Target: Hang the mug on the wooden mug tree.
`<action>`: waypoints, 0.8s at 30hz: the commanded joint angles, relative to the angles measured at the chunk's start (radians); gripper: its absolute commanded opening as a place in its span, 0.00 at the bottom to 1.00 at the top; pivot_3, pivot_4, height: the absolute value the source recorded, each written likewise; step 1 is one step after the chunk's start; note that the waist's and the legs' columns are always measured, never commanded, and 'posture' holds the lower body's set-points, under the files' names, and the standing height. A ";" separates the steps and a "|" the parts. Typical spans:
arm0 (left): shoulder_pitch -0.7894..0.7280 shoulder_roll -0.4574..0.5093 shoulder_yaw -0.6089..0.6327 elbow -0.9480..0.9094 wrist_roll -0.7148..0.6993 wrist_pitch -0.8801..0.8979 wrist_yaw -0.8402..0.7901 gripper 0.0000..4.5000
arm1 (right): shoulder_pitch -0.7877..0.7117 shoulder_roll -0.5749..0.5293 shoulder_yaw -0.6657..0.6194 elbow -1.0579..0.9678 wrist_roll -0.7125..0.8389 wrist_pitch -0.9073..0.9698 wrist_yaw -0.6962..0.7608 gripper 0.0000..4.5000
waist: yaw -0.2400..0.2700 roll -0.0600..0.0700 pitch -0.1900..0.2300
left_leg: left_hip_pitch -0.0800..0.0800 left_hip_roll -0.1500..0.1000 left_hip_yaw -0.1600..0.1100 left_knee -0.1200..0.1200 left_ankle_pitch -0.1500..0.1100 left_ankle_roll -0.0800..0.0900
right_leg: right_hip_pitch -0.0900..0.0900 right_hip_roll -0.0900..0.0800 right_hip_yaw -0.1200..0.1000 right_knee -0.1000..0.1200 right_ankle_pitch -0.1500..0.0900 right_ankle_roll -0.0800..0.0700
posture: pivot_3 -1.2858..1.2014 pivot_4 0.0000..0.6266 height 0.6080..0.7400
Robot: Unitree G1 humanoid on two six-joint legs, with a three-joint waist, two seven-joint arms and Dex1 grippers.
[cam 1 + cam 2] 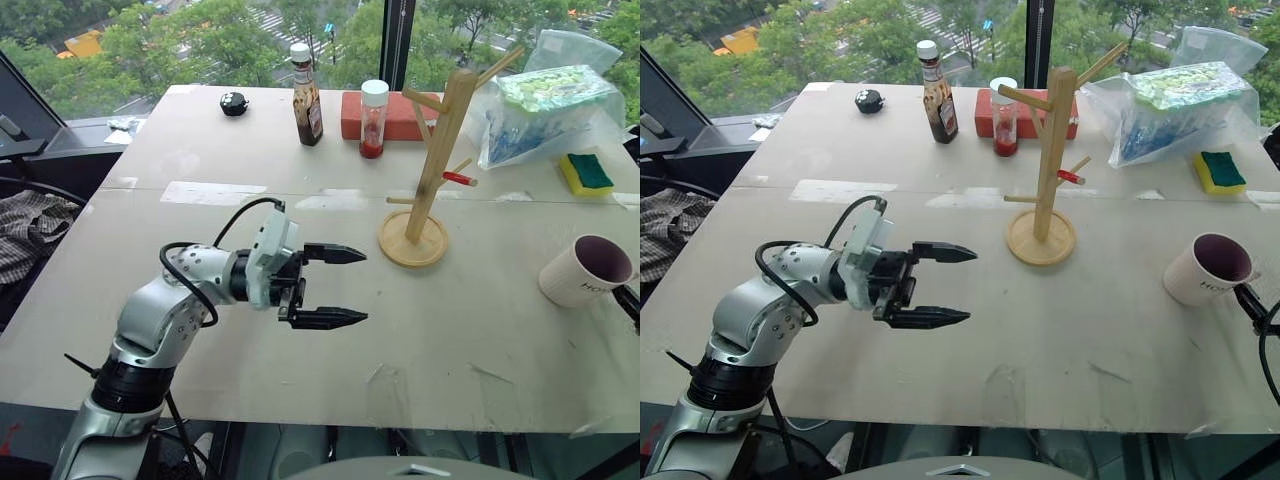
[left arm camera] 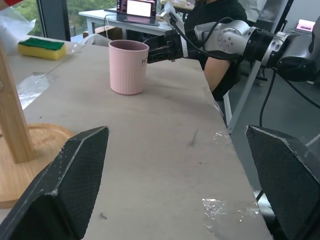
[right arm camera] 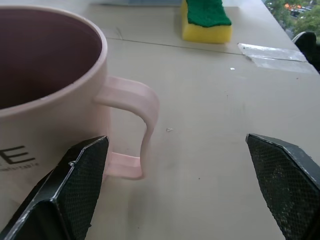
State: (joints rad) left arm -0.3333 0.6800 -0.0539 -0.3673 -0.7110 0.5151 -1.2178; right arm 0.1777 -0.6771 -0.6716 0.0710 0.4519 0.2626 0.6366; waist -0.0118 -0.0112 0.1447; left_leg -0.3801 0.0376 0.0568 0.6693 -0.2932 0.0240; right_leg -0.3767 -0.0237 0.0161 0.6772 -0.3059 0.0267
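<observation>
At the right edge of the head view, low and to the side, you see the mug [image 1: 585,270] standing upright on the counter [image 1: 300,330], its dark mouth tilted a little toward the camera. The right end effector [image 3: 175,190] sits just beside it: in the right wrist picture its two black fingers stand wide apart and hold nothing, and the mug fills the upper left, with its handle lying just past the left finger, already between the two. The handle points away from the mug body toward open counter, so you should judge the coming move as a small shift toward the mug to bring the handle further between the fingers.

The wooden mug tree [image 1: 430,170] stands upright at the centre right of the head view, well apart from the mug, pegs angled upward. The left end effector [image 1: 330,285] hovers at lower centre, fingers spread and empty, pointing toward the tree's base. The right arm is clearly the nearer one to the mug.

The left wrist picture adds what the head view cuts off: the right arm reaching in level behind the mug, fingertip beside its wall. The right wrist view alone shows the handle.
</observation>
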 commanded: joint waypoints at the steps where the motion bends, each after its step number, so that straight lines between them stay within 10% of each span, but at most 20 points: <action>1: 0.010 0.012 0.027 -0.039 -0.020 -0.006 -0.003 1.00 | -0.042 -0.021 0.001 0.035 -0.028 -0.039 -0.026 0.99 | -0.001 0.000 0.000 | 0.000 0.000 0.000 0.000 0.000 0.000 | 0.000 0.000 0.000 0.000 0.000 0.000 | 0.52 0.24 1.00; 6: 0.030 0.015 0.036 -0.050 -0.017 -0.008 0.003 1.00 | -0.100 -0.011 0.033 0.093 -0.046 -0.062 -0.026 0.99 | 0.000 0.000 0.000 | 0.000 0.000 0.000 0.000 0.000 0.000 | 0.000 0.000 0.000 0.000 0.000 0.000 | 0.52 0.24 1.00; 9: 0.035 0.016 0.039 -0.049 -0.013 -0.010 0.005 1.00 | -0.137 -0.007 0.063 0.149 -0.062 -0.090 -0.015 0.82 | 0.000 0.000 0.000 | 0.000 0.000 0.000 0.000 0.000 0.000 | 0.000 0.000 0.000 0.000 0.000 0.000 | 0.52 0.24 1.00; 16: 0.043 0.015 0.053 -0.054 -0.019 -0.006 0.025 1.00 | -0.170 -0.012 0.093 0.184 -0.053 -0.137 0.028 0.04 | 0.001 0.000 0.000 | 0.000 0.000 0.000 0.000 0.000 0.000 | 0.000 -0.004 0.000 0.000 0.000 0.000 | 0.52 0.24 1.00; 24: 0.125 -0.001 0.111 -0.014 -0.023 -0.035 0.050 1.00 | -0.143 -0.095 0.147 -0.256 0.031 -0.042 0.120 0.00 | -0.008 0.003 0.002 | 0.000 0.000 0.000 0.000 0.000 0.000 | 0.000 -0.004 0.002 0.000 0.000 0.000 | 0.52 0.24 1.00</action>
State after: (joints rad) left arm -0.2233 0.6790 0.0217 -0.3789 -0.7280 0.5105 -1.1665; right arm 0.0648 -0.7438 -0.5272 -0.0416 0.4374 0.1886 0.7476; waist -0.0194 -0.0080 0.1465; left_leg -0.3795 0.0381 0.0567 0.6691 -0.2932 0.0239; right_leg -0.3770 -0.0275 0.0179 0.6776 -0.3058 0.0269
